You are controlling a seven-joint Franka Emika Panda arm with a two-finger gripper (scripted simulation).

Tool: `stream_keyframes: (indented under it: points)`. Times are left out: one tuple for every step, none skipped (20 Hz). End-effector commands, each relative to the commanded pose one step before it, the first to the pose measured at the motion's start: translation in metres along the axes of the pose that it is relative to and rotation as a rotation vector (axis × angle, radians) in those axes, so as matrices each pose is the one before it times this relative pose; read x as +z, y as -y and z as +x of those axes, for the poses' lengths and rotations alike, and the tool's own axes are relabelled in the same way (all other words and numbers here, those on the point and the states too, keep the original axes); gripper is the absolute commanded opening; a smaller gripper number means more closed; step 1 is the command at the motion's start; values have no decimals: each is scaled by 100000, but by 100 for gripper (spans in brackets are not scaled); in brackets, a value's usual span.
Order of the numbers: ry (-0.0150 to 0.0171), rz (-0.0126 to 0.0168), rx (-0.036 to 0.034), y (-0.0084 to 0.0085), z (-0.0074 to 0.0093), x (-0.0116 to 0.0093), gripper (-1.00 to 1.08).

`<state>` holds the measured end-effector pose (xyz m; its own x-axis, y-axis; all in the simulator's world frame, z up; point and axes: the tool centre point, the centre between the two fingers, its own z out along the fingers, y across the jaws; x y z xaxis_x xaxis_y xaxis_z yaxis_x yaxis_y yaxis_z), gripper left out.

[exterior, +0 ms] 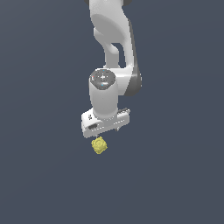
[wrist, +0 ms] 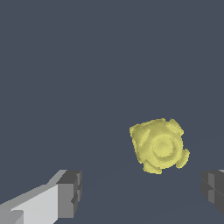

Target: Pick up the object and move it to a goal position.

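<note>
The object [exterior: 99,145] is a small, pale yellow, lumpy, roughly round thing lying on the dark grey floor. My white gripper [exterior: 105,130] hangs just above it, with the hand pointing down. In the wrist view the object [wrist: 159,145] lies ahead of my gripper [wrist: 142,191], nearer the dark finger at the frame's edge than the other finger [wrist: 70,194]. The fingers stand wide apart and touch nothing. The gripper is open and empty. In the exterior view the fingertips are mostly hidden under the hand.
A plain dark grey floor [exterior: 175,175] lies all around. The white arm [exterior: 111,39] rises behind the gripper toward the top of the exterior view.
</note>
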<state>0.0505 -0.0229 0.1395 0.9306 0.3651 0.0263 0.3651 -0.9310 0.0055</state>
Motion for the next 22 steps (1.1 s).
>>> stream_keyframes:
  points:
    - [586,70,-5749,-1030,98,1044,100]
    - [217,46,-2116,-385,2,397,100]
    - [202,52,-1998,-364,-11,378,100]
    - [187,56,-1881,-343,-21,359,100]
    - [173,59,-1765,-321,-30,339,100]
    - [159,60,-1650,-298,-36,319,100]
    - [145,61,-1534,-277,-42,298,100]
    - [132,60,-1419,-255,-45,277,100]
    - [119,58,-1303,-234,-47,256,100]
    - [107,56,-1189,-212,-48,235,100]
    - [96,52,-1075,-191,-46,213,100]
    - [84,49,-962,-170,-44,191,100]
    - [73,44,-847,-149,-42,169,100]
    - [63,39,-734,-129,-38,147,100]
    - [53,34,-622,-108,-33,125,100]
    - [43,28,-507,-89,-29,102,100]
    - [33,22,-395,-69,-23,79,100]
    - [23,16,-279,-50,-18,57,100]
    - [14,10,-168,-30,-10,34,100]
    - [4,3,-49,-14,-7,11,100]
    - [22,11,405,50,-12,-36,100]
    - [0,0,0,-2,-2,41,100]
